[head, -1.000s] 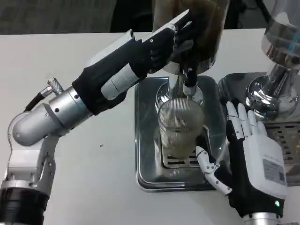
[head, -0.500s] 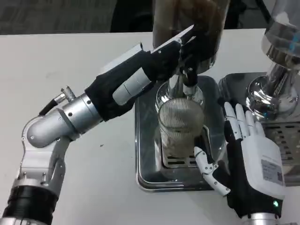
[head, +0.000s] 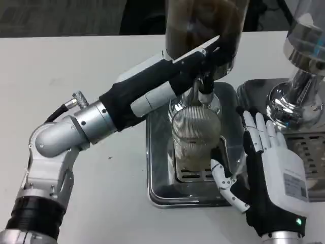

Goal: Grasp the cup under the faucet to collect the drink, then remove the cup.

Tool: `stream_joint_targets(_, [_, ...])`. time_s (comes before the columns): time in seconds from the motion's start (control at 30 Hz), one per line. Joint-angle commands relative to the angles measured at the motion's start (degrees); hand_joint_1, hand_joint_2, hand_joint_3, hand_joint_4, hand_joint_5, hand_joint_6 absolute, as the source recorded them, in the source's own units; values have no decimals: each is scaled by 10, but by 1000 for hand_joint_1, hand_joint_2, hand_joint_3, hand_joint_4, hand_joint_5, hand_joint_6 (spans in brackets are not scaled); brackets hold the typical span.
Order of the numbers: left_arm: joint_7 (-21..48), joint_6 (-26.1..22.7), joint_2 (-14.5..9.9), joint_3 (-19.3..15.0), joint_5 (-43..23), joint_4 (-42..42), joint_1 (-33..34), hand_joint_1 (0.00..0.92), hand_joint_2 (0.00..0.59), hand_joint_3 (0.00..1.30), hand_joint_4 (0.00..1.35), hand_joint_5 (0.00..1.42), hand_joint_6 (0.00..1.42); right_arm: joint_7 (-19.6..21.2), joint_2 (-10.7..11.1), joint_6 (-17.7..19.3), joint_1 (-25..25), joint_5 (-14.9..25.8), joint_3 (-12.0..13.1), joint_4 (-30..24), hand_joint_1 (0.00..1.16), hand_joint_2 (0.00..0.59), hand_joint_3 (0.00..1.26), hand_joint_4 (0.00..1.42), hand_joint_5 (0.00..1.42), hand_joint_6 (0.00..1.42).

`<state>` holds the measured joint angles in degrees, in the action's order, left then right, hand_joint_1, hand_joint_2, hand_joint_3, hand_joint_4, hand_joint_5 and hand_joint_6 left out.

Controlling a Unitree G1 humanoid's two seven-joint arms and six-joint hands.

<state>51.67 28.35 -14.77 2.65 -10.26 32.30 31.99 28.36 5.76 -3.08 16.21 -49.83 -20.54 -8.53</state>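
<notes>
Ribbed glass cup waits under the tap

Ribbed clear glass cup stands on the steel drip tray below the black faucet. Right robot hand is spread beside it, holding nothing; left robot hand reaches the faucet, grip unclear. Overfilling could spill. Its label is unreadable

No legible text or labels

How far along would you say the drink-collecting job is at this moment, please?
Done: the ribbed clear glass cup stands under the faucet, still empty. In hand: the left hand is up at the dispenser; the right hand waits open beside the cup. Left: gripping, filling and removing the cup.
</notes>
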Motion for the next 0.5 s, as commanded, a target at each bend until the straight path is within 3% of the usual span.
stream_joint_targets(0.03, [-8,17,-9,8,22,16,13,0,36,0,0,0,0,15,-1,9,2,6,2,5,315,446,43,0,0,0])
stream_joint_targets(0.5, [-20,85,-23,35,70,75,35,0,33,0,0,0,0,24,-5,8,5,13,3,8,324,446,31,0,0,0])
